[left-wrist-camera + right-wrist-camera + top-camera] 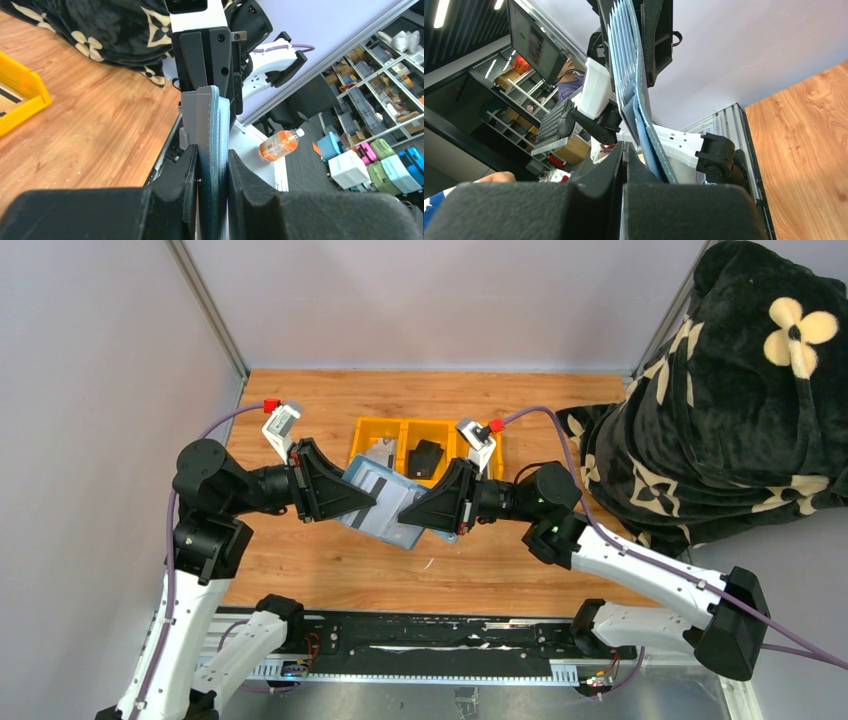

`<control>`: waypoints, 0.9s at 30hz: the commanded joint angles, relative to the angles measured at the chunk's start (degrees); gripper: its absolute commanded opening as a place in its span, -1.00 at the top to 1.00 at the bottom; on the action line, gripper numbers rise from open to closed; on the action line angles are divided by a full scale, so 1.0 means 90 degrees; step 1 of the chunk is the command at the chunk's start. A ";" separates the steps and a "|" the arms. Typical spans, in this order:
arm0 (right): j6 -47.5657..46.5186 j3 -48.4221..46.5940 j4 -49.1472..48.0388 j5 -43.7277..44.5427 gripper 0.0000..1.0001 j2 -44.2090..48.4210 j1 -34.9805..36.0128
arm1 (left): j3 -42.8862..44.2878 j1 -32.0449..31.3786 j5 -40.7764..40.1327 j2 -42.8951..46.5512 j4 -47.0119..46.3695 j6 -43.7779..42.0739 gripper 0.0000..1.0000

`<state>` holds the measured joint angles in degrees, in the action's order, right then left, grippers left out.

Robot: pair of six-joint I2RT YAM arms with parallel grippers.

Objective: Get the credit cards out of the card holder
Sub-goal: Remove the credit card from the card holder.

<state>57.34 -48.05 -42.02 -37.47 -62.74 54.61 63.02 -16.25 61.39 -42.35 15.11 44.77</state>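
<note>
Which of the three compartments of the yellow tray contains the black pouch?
The middle compartment holds the black pouch. The left compartment holds something pale instead, and the right compartment is partly hidden.

The middle of the counter (300, 575) was taken up by the card holder (378, 508), held above the wood between the left gripper (345, 495) and the right gripper (412, 512), only the left one's fingers clamped on it. Passage just behind was barred by the yellow tray (372, 430). The right side was crowded by a black blanket (700, 440). Bare wood was left along the near edge and far left.
</note>
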 commanded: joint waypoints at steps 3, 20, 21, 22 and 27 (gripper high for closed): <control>-0.0057 0.0017 -0.0171 0.0022 1.00 0.0125 -0.0072 | 0.0332 -0.0006 0.0089 0.0104 -0.0018 -0.0023 0.59; 0.0141 -0.0596 -0.0431 -0.0154 0.64 -0.0548 0.0025 | 0.0188 -0.0006 -0.0073 0.0171 0.0144 -0.0157 0.67; 0.0151 -0.0602 -0.0450 -0.0177 0.68 -0.0564 0.0031 | 0.0200 -0.0010 -0.0068 0.0166 0.0137 -0.0136 0.66; 0.0157 -0.0582 -0.0470 -0.0181 0.73 -0.0567 0.0027 | 0.0232 -0.0003 -0.0058 0.0163 0.0124 -0.0118 0.65; 0.0253 -0.0418 -0.0750 -0.0136 0.92 -0.0558 0.0027 | 0.0286 -0.0009 0.0069 0.0142 0.0132 0.0004 0.44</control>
<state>58.81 -51.53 -44.40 -39.03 -67.46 54.61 64.01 -16.21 59.57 -41.41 16.80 43.44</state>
